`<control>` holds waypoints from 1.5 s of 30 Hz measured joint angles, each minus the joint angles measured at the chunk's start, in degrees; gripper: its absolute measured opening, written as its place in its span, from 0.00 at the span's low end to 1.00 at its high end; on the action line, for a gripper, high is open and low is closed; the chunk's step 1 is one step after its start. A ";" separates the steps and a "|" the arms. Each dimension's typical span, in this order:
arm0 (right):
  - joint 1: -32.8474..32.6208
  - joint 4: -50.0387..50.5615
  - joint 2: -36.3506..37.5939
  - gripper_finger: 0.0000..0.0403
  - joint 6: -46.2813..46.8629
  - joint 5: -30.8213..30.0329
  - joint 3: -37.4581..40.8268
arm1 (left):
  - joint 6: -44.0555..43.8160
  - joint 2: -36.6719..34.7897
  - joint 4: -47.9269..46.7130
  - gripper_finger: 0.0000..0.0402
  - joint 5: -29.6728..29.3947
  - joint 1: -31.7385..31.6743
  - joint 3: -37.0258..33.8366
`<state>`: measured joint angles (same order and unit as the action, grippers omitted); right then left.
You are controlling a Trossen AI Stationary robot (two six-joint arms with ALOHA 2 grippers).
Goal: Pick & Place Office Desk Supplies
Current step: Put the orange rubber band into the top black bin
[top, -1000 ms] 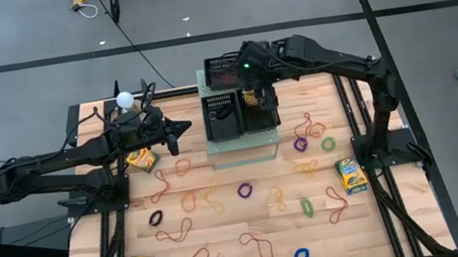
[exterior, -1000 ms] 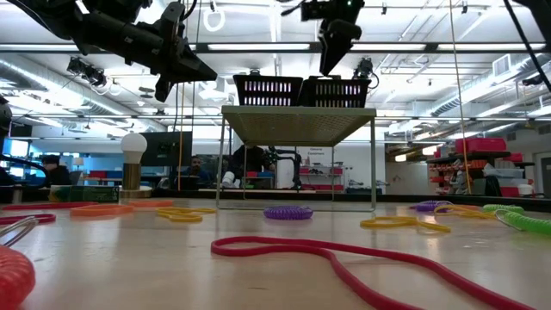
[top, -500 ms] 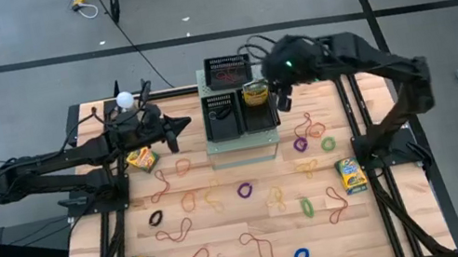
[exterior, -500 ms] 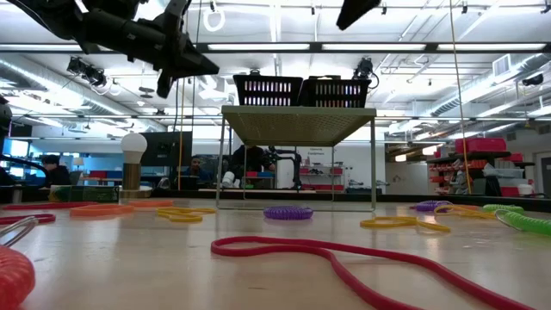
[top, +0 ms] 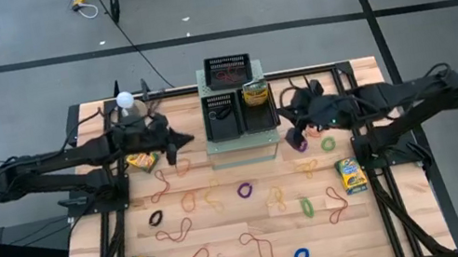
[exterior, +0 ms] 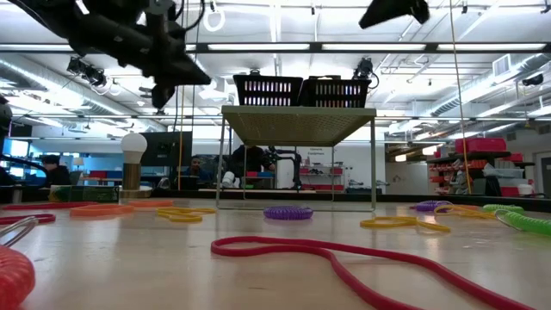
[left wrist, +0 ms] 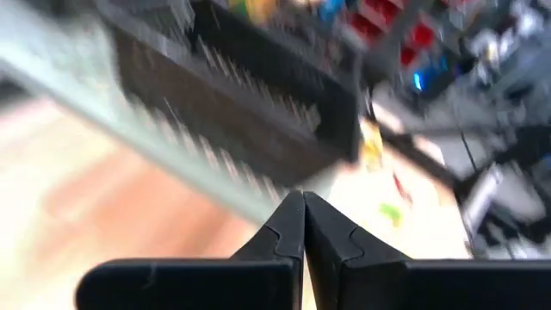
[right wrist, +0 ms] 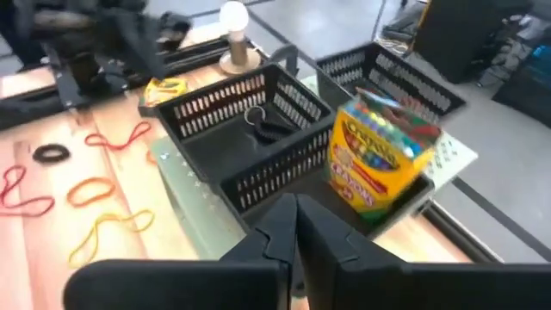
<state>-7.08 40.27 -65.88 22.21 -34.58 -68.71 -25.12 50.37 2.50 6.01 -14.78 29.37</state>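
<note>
Pale wood tabletop [top: 228, 232], black mesh trays [right wrist: 250, 129]

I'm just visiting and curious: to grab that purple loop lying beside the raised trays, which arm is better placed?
The right one, probably. Its end effector, empty and shut, hovers nearly above the purple loop. The left end effector, also shut, sits on the other side of the pale-green stand.

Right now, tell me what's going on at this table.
Two robot arms are sorting desk supplies. One crayon box stands in a black mesh tray on top of the pale-green stand. The right hand hovers beside that box, shut and empty. The left hand hangs on its other side, also shut and holding nothing. Rubber bands, coloured loops and more crayon boxes lie scattered on the table.
</note>
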 joint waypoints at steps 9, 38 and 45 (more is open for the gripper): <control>-1.37 -0.07 4.76 0.02 -3.29 2.56 6.47 | -17.20 1.46 -21.98 0.02 -17.15 22.09 3.91; -1.32 -22.12 8.25 0.03 -9.50 4.03 21.67 | -62.23 33.75 -28.35 0.20 -25.08 37.22 4.06; -1.32 -22.71 8.26 0.03 -10.24 4.02 21.67 | -62.39 29.58 -32.11 0.02 -22.72 37.66 6.18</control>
<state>-8.40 17.56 -57.63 11.97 -30.57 -47.05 -87.52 79.95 -29.61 -16.72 22.88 35.55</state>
